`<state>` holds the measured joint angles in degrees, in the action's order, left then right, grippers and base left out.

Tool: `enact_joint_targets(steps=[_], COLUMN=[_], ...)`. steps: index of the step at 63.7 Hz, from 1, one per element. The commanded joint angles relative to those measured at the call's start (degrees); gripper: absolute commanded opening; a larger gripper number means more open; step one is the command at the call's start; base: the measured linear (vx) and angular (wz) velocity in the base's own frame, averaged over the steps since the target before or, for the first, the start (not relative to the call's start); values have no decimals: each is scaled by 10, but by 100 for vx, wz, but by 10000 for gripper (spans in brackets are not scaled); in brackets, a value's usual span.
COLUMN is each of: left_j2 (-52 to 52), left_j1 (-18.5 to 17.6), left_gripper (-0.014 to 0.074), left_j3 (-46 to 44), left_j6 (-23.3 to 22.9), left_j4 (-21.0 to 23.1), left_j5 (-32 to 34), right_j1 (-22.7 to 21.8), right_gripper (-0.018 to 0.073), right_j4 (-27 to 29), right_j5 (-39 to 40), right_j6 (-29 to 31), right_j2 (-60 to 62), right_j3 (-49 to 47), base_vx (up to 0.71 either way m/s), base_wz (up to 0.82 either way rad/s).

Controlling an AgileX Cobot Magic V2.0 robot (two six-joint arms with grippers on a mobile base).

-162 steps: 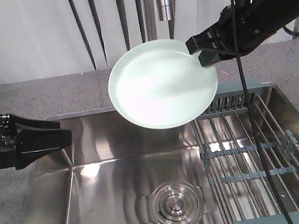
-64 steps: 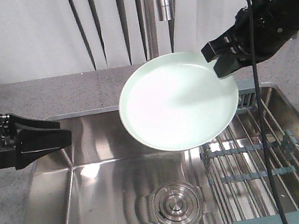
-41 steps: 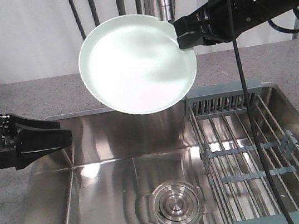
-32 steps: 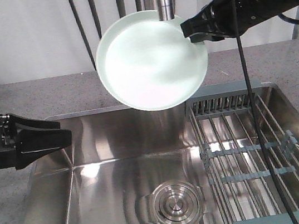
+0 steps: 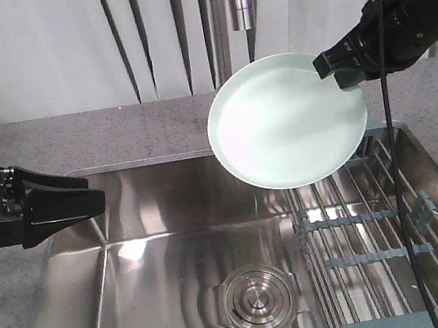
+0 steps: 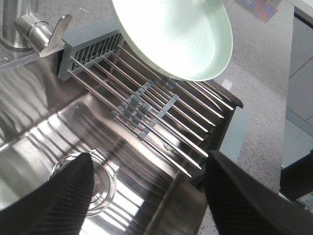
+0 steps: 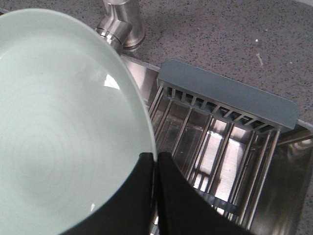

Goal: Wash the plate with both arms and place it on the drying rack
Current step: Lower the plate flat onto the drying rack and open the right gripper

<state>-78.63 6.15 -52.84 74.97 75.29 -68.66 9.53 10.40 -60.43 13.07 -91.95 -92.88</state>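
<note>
The plate [image 5: 287,121] hangs in the air, clamped at its rim by the right gripper [image 5: 340,72], and spreads out ahead of and below the fingertips. It is tilted, with its hollow face towards the front camera. In that view it hides the far left corner of the drying rack [image 5: 361,233] beneath the gripper, and only the outer side of the gripper's fingers shows above the rim. The right wrist view cuts the plate off at the left and bottom edges. There the two black fingers [image 7: 168,196] meet on the rim with barely a sliver between them. The left wrist view loses the plate's top edge.

The plate is round, pale mint green and glossy. It has a low raised rim and faint concentric rings across its face.

The left gripper [image 5: 84,202] sits well apart from the plate, over the opposite edge of the sink [image 5: 158,255]. Its fingers are spread wide with nothing between them. A black cable [image 5: 400,186] hangs down from the right arm across the rack.
</note>
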Motion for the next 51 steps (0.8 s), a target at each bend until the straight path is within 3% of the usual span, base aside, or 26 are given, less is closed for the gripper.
enact_joint_targets(steps=[1, 10, 18, 39, 51], left_j2=[18, 18, 18, 18, 18], left_j1=[1, 1, 1, 1, 1], left_gripper=[471, 471, 471, 471, 471], left_j3=[-14, -14, -14, -14, -14], left_j6=[1, 1, 1, 1, 1], left_j4=[40, 40, 40, 40, 40], left_j5=[-29, -29, -29, -29, -29], right_j1=[-2, -3, -3, -3, -3], right_gripper=[-5, 1, 10, 58, 107], right_j4=[-36, -111, -177, -232, -258], right_j5=[25, 15, 10, 81, 87], right_j6=[-2, -77, -107, -139, -159], right_j2=[23, 23, 23, 11, -12], right_j3=[-19, -19, -13, 85, 91], base_vx=[0, 0, 0, 0, 0], base_wz=[0, 0, 0, 0, 0])
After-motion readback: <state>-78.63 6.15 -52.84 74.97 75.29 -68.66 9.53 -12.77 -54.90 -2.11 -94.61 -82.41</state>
